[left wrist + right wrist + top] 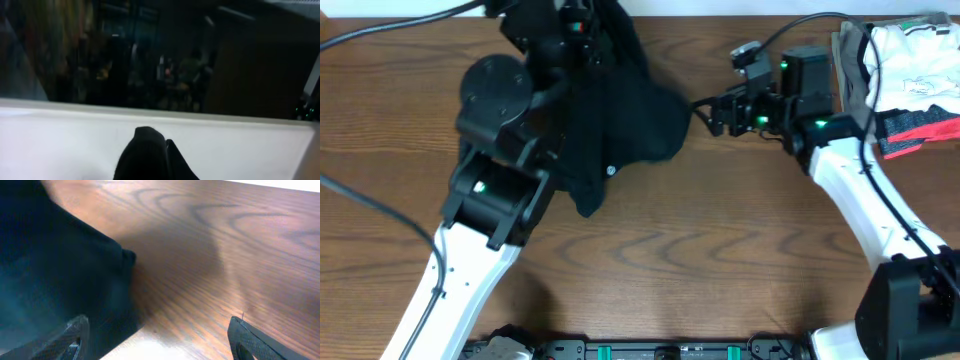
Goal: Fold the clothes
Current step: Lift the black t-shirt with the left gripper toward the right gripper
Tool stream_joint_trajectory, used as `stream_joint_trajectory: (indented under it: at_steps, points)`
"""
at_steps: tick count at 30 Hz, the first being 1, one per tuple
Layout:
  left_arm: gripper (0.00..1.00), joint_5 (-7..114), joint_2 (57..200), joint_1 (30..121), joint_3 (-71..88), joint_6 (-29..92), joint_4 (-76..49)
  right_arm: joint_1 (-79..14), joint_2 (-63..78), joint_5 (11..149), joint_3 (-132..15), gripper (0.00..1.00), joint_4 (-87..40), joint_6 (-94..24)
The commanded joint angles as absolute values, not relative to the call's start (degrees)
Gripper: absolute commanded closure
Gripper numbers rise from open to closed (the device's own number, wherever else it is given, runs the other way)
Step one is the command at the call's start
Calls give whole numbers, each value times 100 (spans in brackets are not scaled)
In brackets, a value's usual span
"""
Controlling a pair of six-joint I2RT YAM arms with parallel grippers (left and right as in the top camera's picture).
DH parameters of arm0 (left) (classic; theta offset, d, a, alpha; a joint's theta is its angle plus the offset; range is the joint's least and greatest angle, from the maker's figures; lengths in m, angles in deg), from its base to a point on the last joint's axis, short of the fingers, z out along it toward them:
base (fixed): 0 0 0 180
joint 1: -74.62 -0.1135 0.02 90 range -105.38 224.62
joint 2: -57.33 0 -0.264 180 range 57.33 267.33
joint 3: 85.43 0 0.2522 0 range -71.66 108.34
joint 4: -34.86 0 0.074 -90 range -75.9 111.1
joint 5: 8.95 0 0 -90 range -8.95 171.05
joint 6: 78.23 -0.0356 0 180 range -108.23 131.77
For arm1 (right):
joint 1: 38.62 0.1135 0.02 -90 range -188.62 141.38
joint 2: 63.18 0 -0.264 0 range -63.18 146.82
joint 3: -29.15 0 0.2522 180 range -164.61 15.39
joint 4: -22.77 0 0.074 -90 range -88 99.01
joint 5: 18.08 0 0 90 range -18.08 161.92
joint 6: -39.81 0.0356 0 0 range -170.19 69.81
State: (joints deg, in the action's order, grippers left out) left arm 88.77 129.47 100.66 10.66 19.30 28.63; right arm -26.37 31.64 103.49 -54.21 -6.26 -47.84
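Wood-grain table (pixel 720 250) seen from above, with two robot arms reaching in from its near edge and one piece of dark cloth between them.

At the left, one white-and-black left arm (pixel 470 250) rises from the near left corner toward the far edge. Its left gripper (pixel 582 30) is lifted near the middle of the far edge, closed and pinching a bunched part of one black shirt (pixel 620 110). In the left wrist view, dark fabric pokes up at the bottom of the picture against a pale band and a dim room behind.

The shirt hangs down from that grip and spreads toward the centre of the table, where its lower folds hang in the air above the wood. One small round white mark (pixel 611 170) shows near its lower hem.

Just beside the shirt's right edge sits the right gripper (pixel 703 115), jaws spread wide with nothing between them. Whether it touches the cloth I cannot tell. The right wrist view shows its two fingers (pixel 70 335) apart, dark fabric to one side, bare wood to the other. The right arm (pixel 860 190) runs back to the near right corner.

In the far right corner lies one pile of three garments: one grey garment (pixel 847 70), one white garment (pixel 910 60), and one red-and-dark striped garment (pixel 920 130).
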Motion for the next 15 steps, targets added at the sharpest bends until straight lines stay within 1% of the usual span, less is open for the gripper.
stream_joint_trajectory:
  at_steps: [1,7,13,15]
  points:
    - [94,8903,12788,10068,1156,1956,2939,-2348,3429,10673,-5500,14,-506,-4841]
    - [94,8927,12770,10068,1156,1775,2911,-1998,3508,11202,-5500,13,-395,-4843]
    - [95,8971,12796,10066,1156,1630,2894,-2044,3508,12837,-5500,9,-207,-5119]
    - [94,8973,12801,10066,1156,1628,2894,-2044,3508,13055,-5500,8,-198,-5158]
